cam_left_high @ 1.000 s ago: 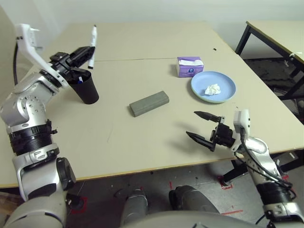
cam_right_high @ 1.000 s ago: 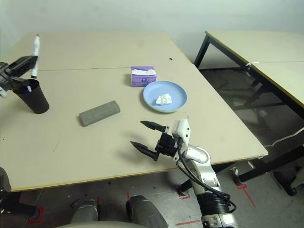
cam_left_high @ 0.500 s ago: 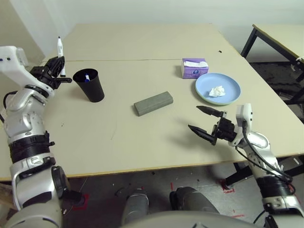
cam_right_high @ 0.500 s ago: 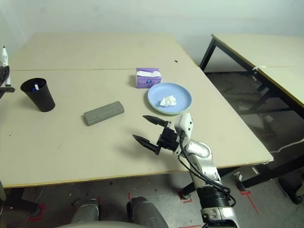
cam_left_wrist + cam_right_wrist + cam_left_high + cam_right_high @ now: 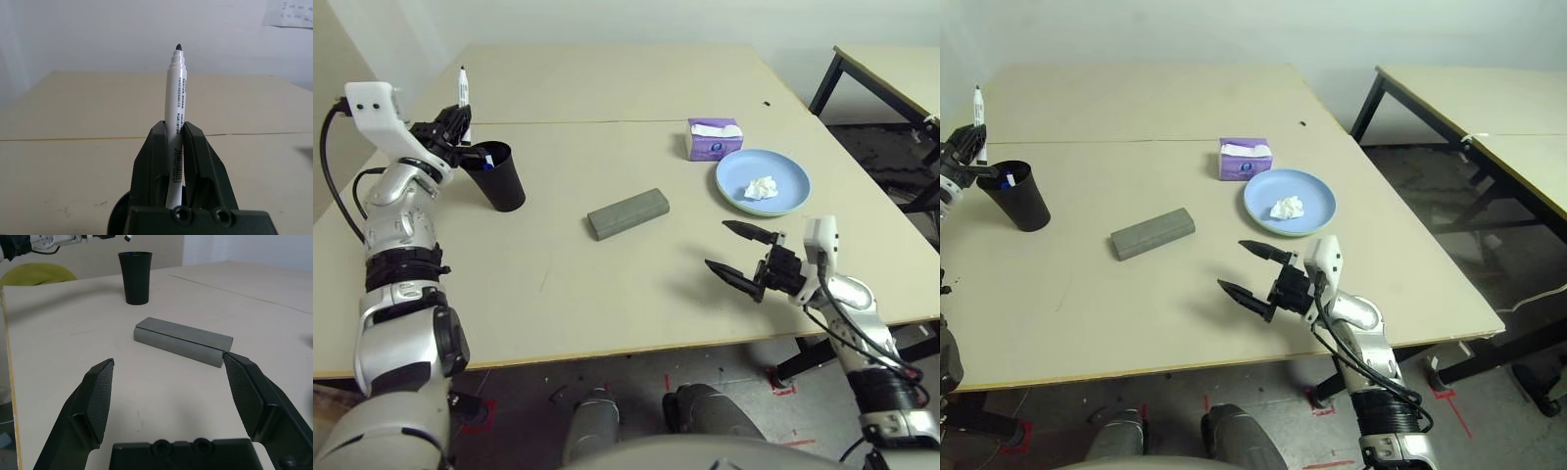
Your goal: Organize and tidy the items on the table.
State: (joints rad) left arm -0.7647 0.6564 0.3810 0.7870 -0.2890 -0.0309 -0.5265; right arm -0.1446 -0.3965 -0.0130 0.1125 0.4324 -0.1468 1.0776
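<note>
The table (image 5: 607,284) is a smooth, matte beige slab with a thin seam across it. Near its left edge stands a tapered black cup (image 5: 502,177), glossy plastic, a blue-capped marker (image 5: 490,163) poking up inside. At centre lies the grey glasses case (image 5: 626,213), a long blocky bar with a dull, felt-like skin. To the right sits a round pale-blue plate (image 5: 767,181) holding a crumpled white tissue (image 5: 760,187), with a purple tissue box (image 5: 711,139) just behind it. The left gripper (image 5: 453,126) pinches a white marker (image 5: 176,128) upright, just above and beside the cup rim. The right gripper (image 5: 742,255) hovers over bare table, fingers spread wide, holding nothing.
</note>
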